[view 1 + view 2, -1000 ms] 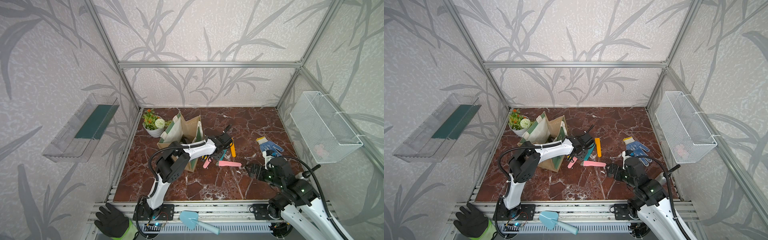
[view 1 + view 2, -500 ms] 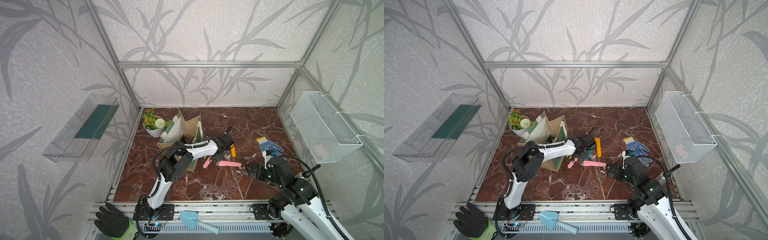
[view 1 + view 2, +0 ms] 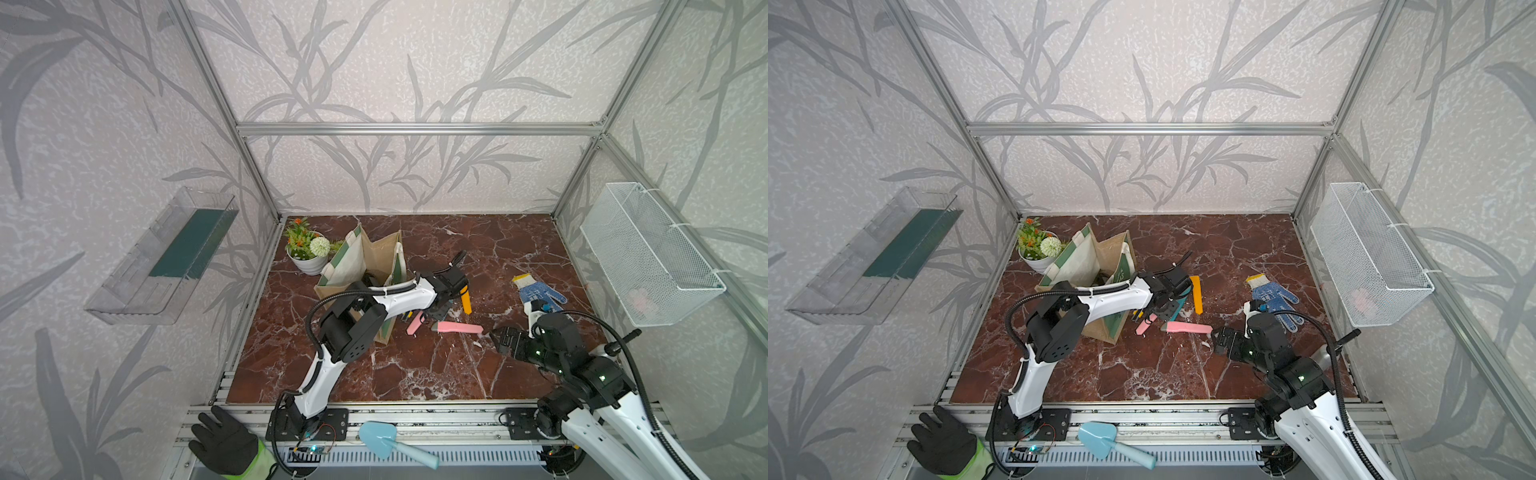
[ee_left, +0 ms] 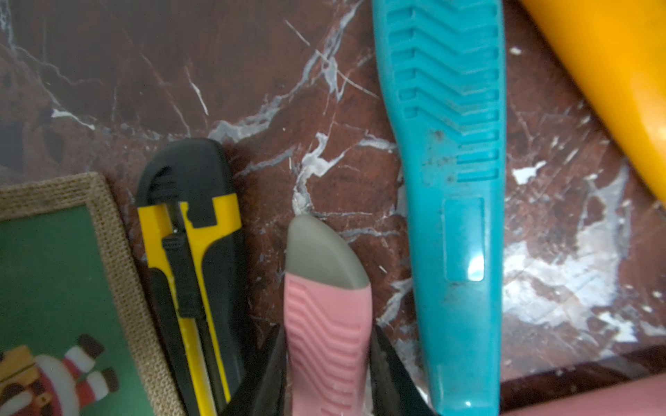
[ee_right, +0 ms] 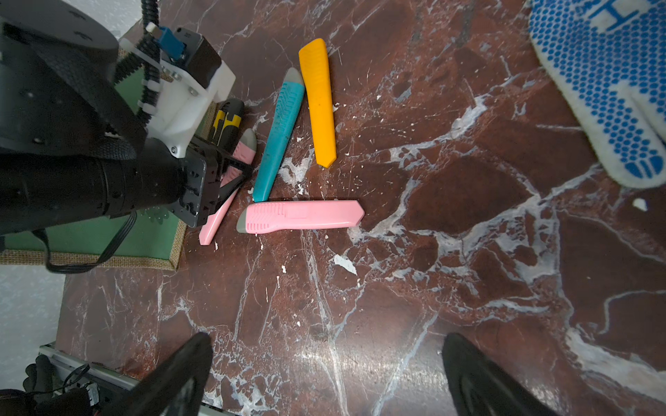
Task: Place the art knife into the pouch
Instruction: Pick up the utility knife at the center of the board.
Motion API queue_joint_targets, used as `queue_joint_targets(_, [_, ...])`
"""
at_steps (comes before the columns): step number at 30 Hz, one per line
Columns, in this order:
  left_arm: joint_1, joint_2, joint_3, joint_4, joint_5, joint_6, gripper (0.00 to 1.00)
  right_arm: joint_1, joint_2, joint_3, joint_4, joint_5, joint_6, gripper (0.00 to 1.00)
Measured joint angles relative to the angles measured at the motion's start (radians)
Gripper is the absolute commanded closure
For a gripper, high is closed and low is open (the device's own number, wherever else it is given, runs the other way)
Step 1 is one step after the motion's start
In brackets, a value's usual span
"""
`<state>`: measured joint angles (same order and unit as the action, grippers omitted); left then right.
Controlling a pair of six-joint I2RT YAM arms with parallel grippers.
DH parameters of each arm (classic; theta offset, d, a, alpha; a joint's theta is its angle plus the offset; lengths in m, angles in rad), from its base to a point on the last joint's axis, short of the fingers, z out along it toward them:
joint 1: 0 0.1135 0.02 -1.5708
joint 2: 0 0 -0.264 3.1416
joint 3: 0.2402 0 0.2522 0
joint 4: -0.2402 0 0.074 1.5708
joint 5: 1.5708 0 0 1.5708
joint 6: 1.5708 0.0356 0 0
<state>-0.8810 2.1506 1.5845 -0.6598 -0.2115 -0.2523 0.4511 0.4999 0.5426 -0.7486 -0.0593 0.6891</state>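
Note:
Several art knives lie together on the marble floor. My left gripper reaches down over them and is shut on a pink art knife with a grey tip. One black finger presses on each side of it, and it still lies on the floor. The pouch, a tan jute bag with green panels, stands open just left of the knives; its Santa panel lies beside the held knife. My right gripper hovers open and empty over bare floor, nearer the front.
Round the held knife lie a black-and-yellow knife, a teal one, an orange one and a second pink one. A blue-dotted glove lies at the right, a flower pot behind the pouch, a white wire basket on the right wall.
My left gripper has settled a little lower over the knives and its jaws have narrowed onto the pink knife. The right arm has not moved.

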Motion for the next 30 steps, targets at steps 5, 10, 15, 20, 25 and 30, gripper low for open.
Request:
queue_joint_targets(5, [0.006, 0.000, 0.001, 0.002, 0.013, 0.000, 0.69, 0.000, 0.007, -0.008, 0.008, 0.000, 0.001, 0.00])
queue_joint_targets(10, [0.007, 0.003, 0.005, 0.002, 0.027, 0.006, 0.69, 0.000, 0.018, -0.008, 0.016, 0.000, 0.001, 0.00])
queue_joint_targets(15, [0.013, 0.006, 0.012, 0.002, 0.035, 0.013, 0.72, 0.000, 0.018, -0.008, 0.022, 0.000, 0.001, 0.00])
queue_joint_targets(20, [0.019, 0.005, 0.027, 0.005, 0.034, 0.017, 0.86, 0.000, 0.029, -0.010, 0.031, 0.000, 0.001, 0.00])
queue_joint_targets(25, [0.026, 0.005, 0.031, 0.007, 0.037, 0.018, 0.83, 0.000, 0.037, -0.011, 0.035, 0.000, 0.001, 0.00])
queue_joint_targets(30, [0.040, 0.008, 0.039, 0.003, 0.045, 0.018, 0.80, 0.000, 0.038, -0.011, 0.040, 0.007, 0.001, 0.00])
